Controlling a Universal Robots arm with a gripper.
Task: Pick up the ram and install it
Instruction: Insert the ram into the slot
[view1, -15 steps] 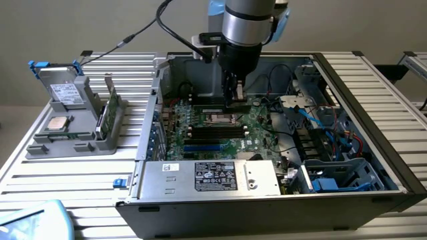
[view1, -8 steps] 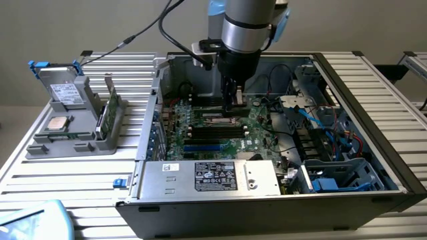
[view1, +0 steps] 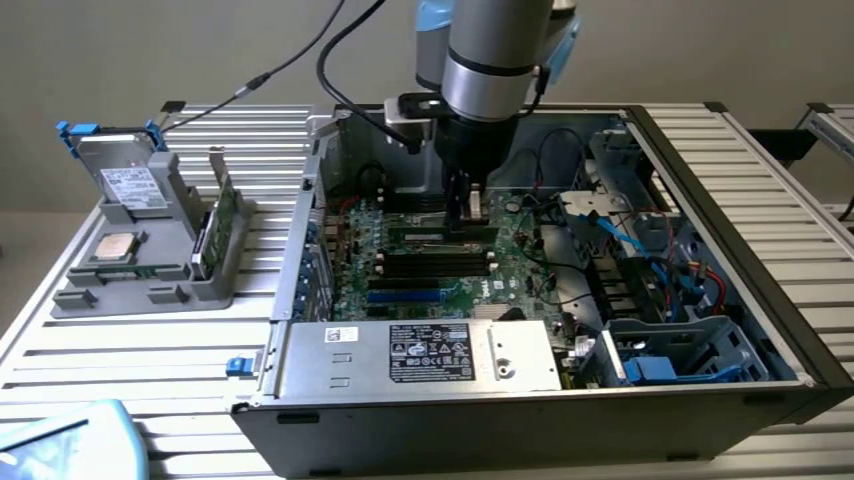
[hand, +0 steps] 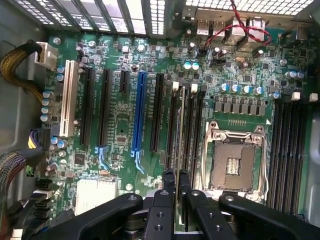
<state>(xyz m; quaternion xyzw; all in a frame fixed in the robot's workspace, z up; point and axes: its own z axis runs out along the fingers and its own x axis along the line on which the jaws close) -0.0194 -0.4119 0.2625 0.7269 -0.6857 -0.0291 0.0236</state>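
While the end effector (hand: 176, 177) clamps the ram (hand: 179, 135), it juts out between the jaws.

The motherboard (hand: 125, 135) is green, speckled with silver capacitors, and carries black slots, one blue slot (hand: 140, 110) and one white slot (hand: 67, 100). The claw (hand: 176, 176) is matte black, and the ram (hand: 179, 135) shows a dark edge. The counter (view1: 134, 360) is pale grey with ribbed stripes.

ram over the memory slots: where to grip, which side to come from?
Grip the ram mid-length on its upper long edge, clamping the two flat faces, from straight above, as the pincer has it now. It is a thin board standing on edge over the memory slots, so that likely keeps the contact edge free.
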